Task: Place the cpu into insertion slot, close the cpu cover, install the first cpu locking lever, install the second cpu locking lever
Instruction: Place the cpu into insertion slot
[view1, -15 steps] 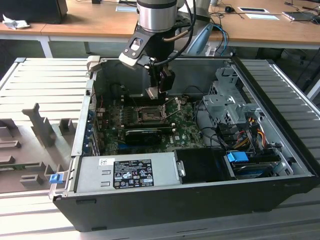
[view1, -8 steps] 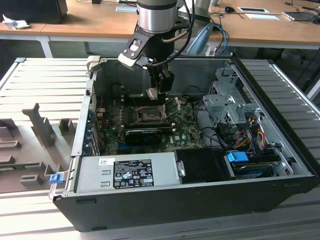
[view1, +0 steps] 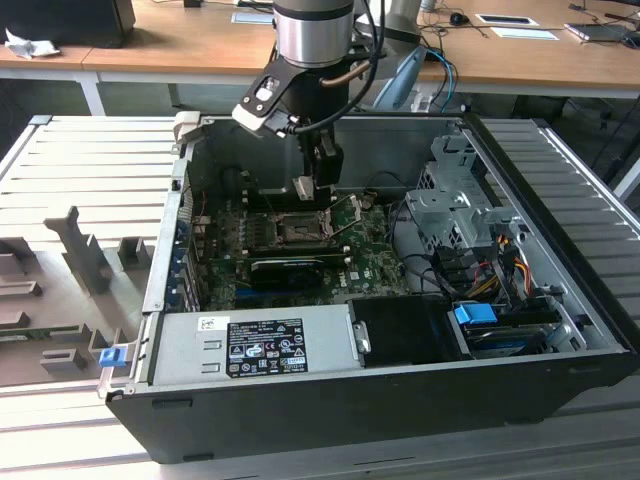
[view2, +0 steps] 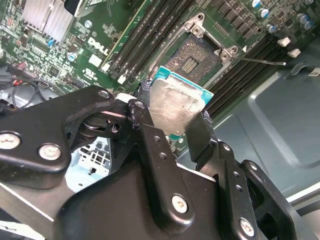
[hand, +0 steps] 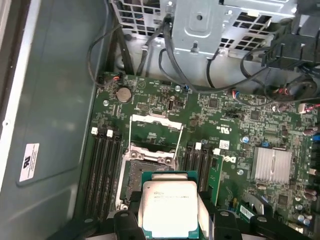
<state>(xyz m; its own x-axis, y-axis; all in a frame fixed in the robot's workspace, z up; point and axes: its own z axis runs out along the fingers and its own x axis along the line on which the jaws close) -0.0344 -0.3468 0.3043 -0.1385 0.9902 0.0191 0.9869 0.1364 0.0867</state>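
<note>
The gripper (view2: 172, 120) is pinching the cpu (view2: 176, 102) between its two black fingers (view2: 145, 125), the jaws pressing on opposite edges of the chip, and its silver top is facing the cameras in both wrist views. In the first wrist view the cpu (hand: 167, 207) is hanging just above the insertion slot (hand: 136, 172), covering part of it and not yet seated. It is perhaps sitting at a slight tilt to the board, though the angle makes that hard to judge. The cpu cover (hand: 155, 119) is standing open at one side of the socket. A thin locking lever (view2: 260, 61) is sticking out beside the slot. Long black memory slots (hand: 102, 165) are flanking the socket on the green motherboard (hand: 225, 115). In the exterior view the arm is reaching down into the open computer case (view1: 380, 400), with the gripper (view1: 312, 185) hovering over the insertion slot (view1: 297, 228).
</note>
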